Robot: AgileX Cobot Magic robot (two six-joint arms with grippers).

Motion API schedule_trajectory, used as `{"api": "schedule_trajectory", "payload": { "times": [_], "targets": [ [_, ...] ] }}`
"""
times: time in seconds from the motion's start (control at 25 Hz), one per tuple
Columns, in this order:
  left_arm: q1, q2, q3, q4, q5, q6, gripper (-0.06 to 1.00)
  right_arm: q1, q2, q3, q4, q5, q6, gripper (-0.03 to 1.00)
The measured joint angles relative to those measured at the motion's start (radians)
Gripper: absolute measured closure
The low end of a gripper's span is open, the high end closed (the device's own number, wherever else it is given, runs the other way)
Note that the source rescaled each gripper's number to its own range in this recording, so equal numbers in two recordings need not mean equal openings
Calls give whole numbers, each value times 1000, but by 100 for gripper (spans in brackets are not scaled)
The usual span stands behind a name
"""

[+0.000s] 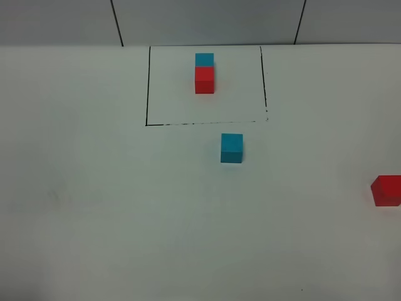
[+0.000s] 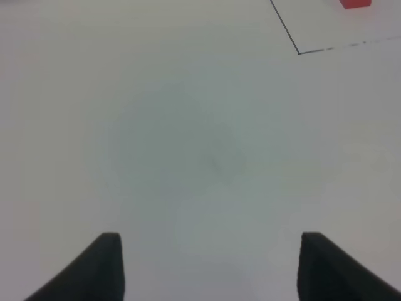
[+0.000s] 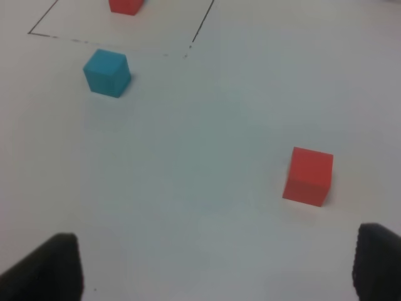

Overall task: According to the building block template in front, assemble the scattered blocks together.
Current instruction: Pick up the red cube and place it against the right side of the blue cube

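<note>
Against the far edge of the worktop point(image 1: 94, 219), about midway along it: the building block template point(image 1: 204, 70), made of a cyan-blue template cube point(image 1: 204, 59) on the far side and a red template cube point(image 1: 204, 80) on the near side, touching face to face, enclosed with room to spare by a thin black rectangle point(image 1: 148, 88) with a broken near line. Just outside that near line, toward the middle of the worktop and slightly right of the template: the loose cyan-blue cube point(image 1: 231, 148), flat on the surface, touching nothing. Well apart from it, toward the right edge and somewhat closer to the near edge: the loose red cube point(image 1: 386, 190), also flat, clipped by the side of the high view but whole in the right wrist view. Left jaws: spread wide, two dark tips over bare worktop toward the left edge, nothing between them, with one near corner of the black rectangle and a sliver of the red template cube far ahead. Right jaws: likewise spread wide and empty, hovering short of the loose red cube, with the loose cyan-blue cube farther on and the rectangle's near line beyond that.
</note>
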Motion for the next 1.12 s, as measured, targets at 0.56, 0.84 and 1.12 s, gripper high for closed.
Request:
{"api": "schedule_trajectory", "payload": {
  "times": [0.56,0.84,1.12],
  "targets": [
    [0,1,-112,-7,-208,22,64,0,0,0,0,0,0,22],
    [0,1,-112,-7,-88,23,64,0,0,0,0,0,0,22],
    [0,1,-102,-7,36,21,64,0,0,0,0,0,0,22]
  ]
}}
